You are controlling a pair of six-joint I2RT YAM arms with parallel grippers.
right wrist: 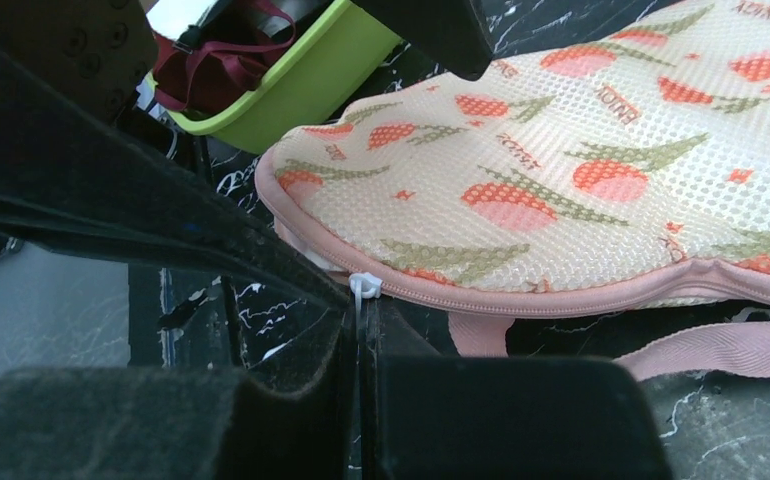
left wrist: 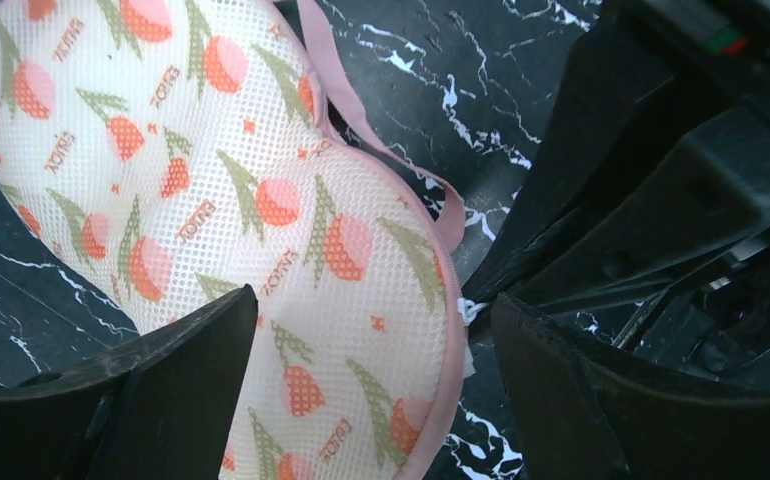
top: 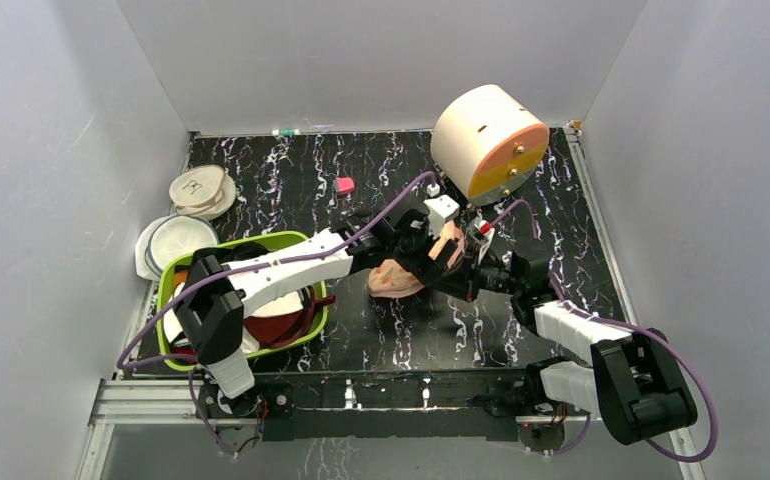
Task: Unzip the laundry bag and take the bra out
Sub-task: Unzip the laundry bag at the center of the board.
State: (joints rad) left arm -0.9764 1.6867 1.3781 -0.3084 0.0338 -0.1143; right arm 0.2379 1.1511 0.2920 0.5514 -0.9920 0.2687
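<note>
From above, the laundry bag [top: 401,275] lies on the dark tabletop [top: 291,180], near the middle. Left wrist view: my left jaws stand wide open over its mesh side, holding nothing. Right wrist view: my right jaws are closed on the white pull tie [right wrist: 364,288] at the pink zipper edge [right wrist: 601,298]. The bag looks light and soft, so I would pin its padded rim.

Odds and ends on a black marbled table [top: 291,165]
At the left, a lime-green basin [right wrist: 301,85] holds a dark red garment [right wrist: 216,70]. Just behind it sit a white bowl [top: 176,243] and a stack of white lids [top: 201,188]. A pink cube [top: 344,185] lies mid-table, and a cream drum [top: 476,125] with an orange face stands at the back right.
</note>
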